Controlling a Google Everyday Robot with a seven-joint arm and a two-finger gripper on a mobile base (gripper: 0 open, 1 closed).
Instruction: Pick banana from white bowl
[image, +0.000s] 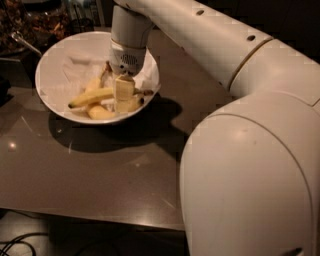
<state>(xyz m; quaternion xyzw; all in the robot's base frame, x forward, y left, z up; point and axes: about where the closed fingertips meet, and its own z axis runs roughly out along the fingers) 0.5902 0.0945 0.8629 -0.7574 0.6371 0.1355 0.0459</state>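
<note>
The white bowl, lined with crumpled white paper, stands at the back left of the table. The banana, long and yellow, lies across the bowl's front half with its tip to the left. Shorter pale bananas lie around it. My gripper reaches straight down into the bowl and sits at the long banana's right end, which it partly hides. The banana rests in the bowl.
The bowl stands on a glossy grey-brown table. Dark clutter and a metal handle sit behind the bowl at the far left. My own white arm fills the right side. Cables lie below the table's front edge.
</note>
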